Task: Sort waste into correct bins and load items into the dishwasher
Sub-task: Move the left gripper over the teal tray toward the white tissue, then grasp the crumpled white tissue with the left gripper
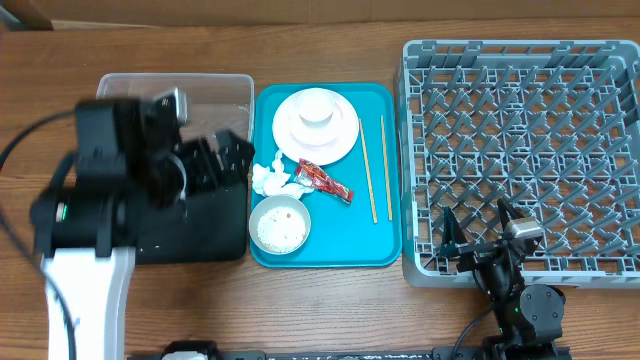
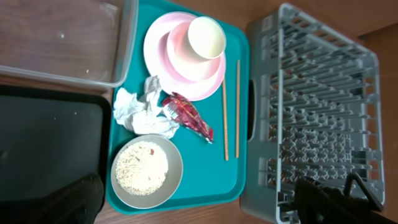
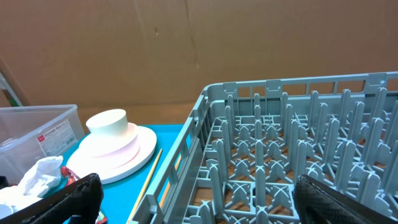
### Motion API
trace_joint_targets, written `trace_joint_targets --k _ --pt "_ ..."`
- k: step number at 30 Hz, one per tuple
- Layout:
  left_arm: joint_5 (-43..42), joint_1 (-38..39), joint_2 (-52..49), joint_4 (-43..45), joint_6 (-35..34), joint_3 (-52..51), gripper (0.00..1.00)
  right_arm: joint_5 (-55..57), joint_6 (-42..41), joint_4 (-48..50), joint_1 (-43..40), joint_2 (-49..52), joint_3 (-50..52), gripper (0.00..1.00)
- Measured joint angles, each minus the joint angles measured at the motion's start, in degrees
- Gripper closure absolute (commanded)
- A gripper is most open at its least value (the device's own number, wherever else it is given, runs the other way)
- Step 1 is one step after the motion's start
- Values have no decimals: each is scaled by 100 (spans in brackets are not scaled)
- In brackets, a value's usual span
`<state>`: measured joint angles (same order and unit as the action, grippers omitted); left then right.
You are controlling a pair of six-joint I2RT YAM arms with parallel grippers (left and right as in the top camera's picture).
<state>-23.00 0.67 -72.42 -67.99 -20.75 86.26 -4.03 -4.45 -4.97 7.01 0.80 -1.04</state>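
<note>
Sorting had not begun. The left gripper (image 2: 199,190) hung open and empty, the tissue (image 2: 140,112) just ahead of it on the tray (image 2: 205,171). The right gripper (image 1: 474,215) sat open over the rack (image 1: 520,130). Next, probably: reach forward and pinch the tissue.

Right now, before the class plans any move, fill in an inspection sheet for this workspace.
Surface: wooden table.
Job's things: clear tub and black tray beside teal tray, which holds stacked pink plate, pink bowl, white cup; tissue; red wrapper; grey bowl of rice; two chopsticks; dish rack empty.
Clutter: nothing seen.
Grippers: left gripper open above tub and black tray; right gripper open over the rack's near edge.
Cables: black cable beside left arm.
Surroundings: cardboard wall.
</note>
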Motion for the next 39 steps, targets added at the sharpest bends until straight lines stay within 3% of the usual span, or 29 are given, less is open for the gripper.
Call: trace_joint_targets --k 1,4,10,16,17,20,25,32,39 --pt "-2 0 -164 -15 0 26 16 2 -2 0 0 0 0 0" --pt "-46 2 -643 -181 4 37 96 2 0 2 0 0 0 0" --pt "79 356 -1266 -619 37 35 96 2 2 -2 0 0 0 0" --pt "933 1447 -1416 -640 -31 -96 96 2 0 0 0 0 0 0" --pt "1137 1631 -1425 -621 -83 -146 93 0 -2 0 0 0 0 0" --pt "1746 2096 -1458 -535 -310 -284 68 0 -2 -2 2 0 0 0" --pt "2439 2450 -1475 -103 -603 -592 48 0 -2 0 0 0 0 0" --pt "2841 2481 -1493 542 -728 -1200 56 2 -4 -2 0 0 0 0" --pt "3195 2481 -1497 1279 -754 -1626 48 0 -4 -4 0 0 0 0"
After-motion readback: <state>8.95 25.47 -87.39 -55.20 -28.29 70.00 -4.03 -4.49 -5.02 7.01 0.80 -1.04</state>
